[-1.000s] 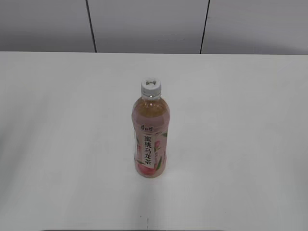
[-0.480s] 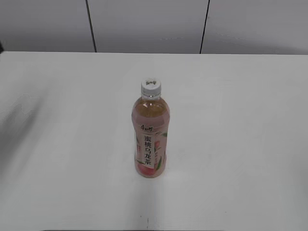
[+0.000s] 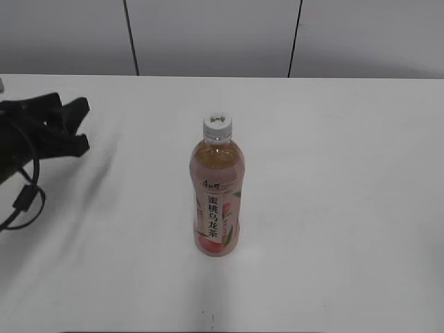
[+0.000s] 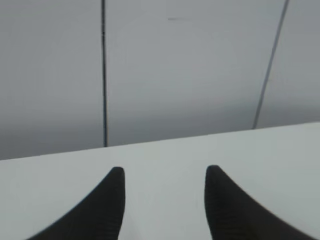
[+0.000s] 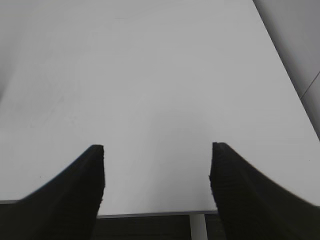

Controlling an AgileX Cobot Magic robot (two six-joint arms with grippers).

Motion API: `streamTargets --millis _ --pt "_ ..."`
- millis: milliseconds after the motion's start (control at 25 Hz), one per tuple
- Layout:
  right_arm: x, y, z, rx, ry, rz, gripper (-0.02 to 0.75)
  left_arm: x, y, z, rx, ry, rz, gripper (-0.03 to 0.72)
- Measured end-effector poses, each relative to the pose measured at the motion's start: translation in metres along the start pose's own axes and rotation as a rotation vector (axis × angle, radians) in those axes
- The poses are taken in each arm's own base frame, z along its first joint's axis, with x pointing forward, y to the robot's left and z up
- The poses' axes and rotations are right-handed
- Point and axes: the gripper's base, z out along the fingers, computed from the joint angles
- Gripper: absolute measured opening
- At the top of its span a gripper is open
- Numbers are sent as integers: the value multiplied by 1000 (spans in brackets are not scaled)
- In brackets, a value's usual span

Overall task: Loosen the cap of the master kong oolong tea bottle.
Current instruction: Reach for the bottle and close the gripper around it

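Observation:
The master kong oolong tea bottle (image 3: 216,208) stands upright near the middle of the white table (image 3: 347,208), with its pink-and-white peach label facing the camera. The white ribbed cap (image 3: 217,125) sits on its neck. My left gripper (image 3: 84,126) is open and empty at the far left of the exterior view, well to the left of the bottle. In the left wrist view its jaws (image 4: 164,172) are spread over bare table. My right gripper (image 5: 157,150) is open and empty over the table's near edge; it does not show in the exterior view.
A grey panelled wall (image 3: 215,35) with dark seams stands behind the table's far edge. A black cable (image 3: 24,201) hangs from the left arm. The right wrist view shows the table's front edge (image 5: 150,213) and right edge.
My left gripper has come into the exterior view from the left edge, where only its shadow showed before. The bottle has not moved.

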Motion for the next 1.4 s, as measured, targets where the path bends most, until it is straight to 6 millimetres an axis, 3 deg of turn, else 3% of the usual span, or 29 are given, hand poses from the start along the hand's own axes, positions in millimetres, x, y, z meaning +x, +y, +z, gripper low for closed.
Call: streamTargets --millis 160,440,640,720,1200,1400 --pt "0 0 0 0 0 0 501 22 -10 -17 81 92 -26 330" --pt "0 0 0 0 0 0 501 34 -37 -36 356 171 42 369" --pt "0 0 0 0 0 0 501 36 -46 -41 476 186 71 615" --pt "0 0 0 0 0 0 501 37 -49 -41 491 191 59 665" --pt "0 0 0 0 0 0 501 39 -66 -46 624 208 81 685" --pt "0 0 0 0 0 0 501 33 -90 -39 729 170 116 677"
